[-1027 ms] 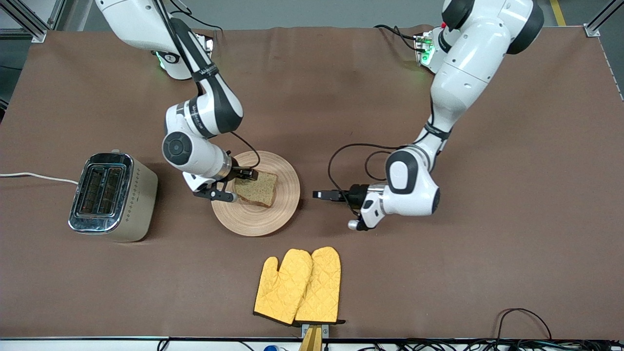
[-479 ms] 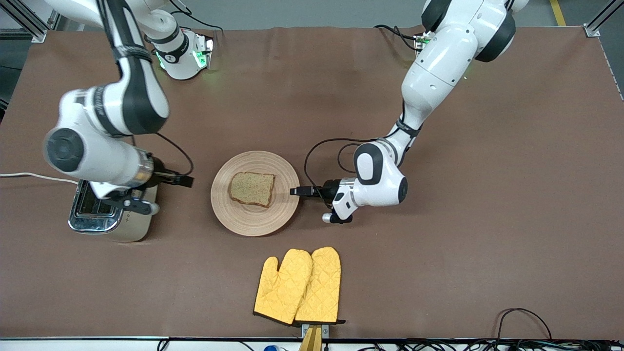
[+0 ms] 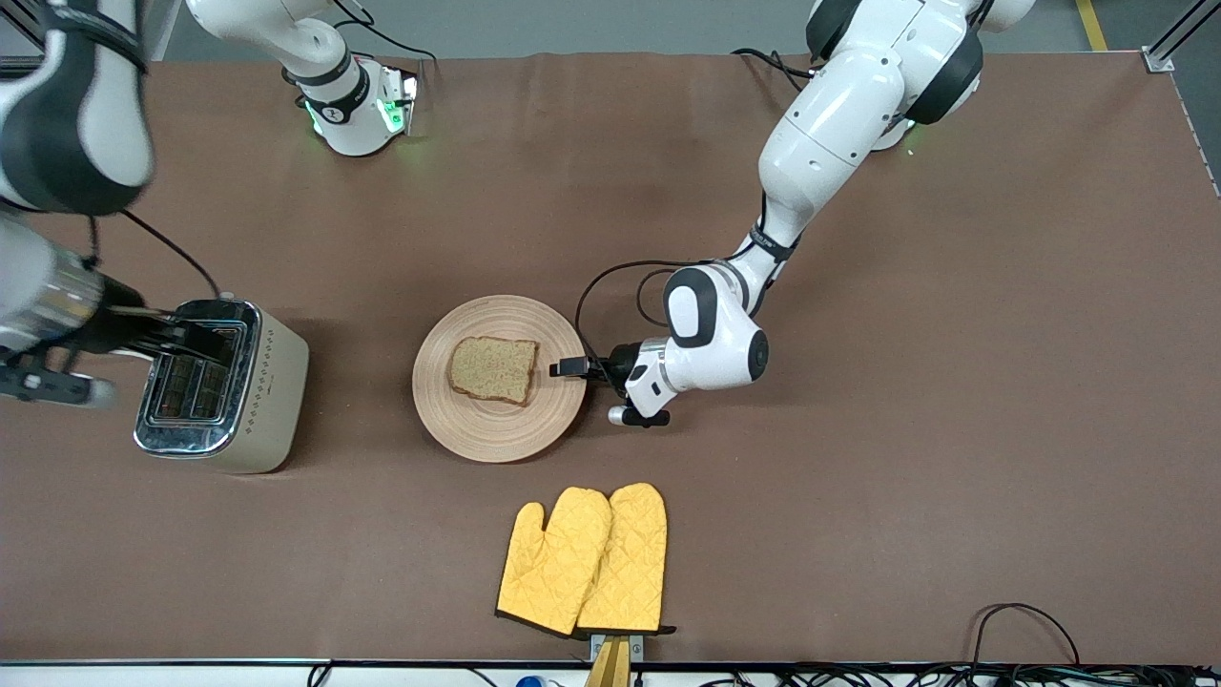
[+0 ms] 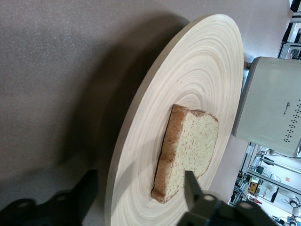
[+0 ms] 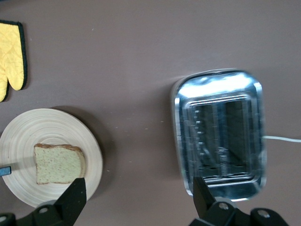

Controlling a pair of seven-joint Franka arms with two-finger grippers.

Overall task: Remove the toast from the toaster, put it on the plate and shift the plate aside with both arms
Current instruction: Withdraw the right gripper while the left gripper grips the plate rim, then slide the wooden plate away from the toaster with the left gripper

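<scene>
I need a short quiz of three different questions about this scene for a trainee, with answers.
1. True or false: the toast lies on the plate.
2. Which pincer is at the plate's rim: A left, B right?
3. Fill in: the right pincer is over the ____.

Key: 1 true. 2 A; its fingers straddle the rim, open. 3 toaster; that pincer is open and empty.

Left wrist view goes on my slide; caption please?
Open left gripper straddles the plate rim, toast lying on the plate, toaster beside it.
</scene>
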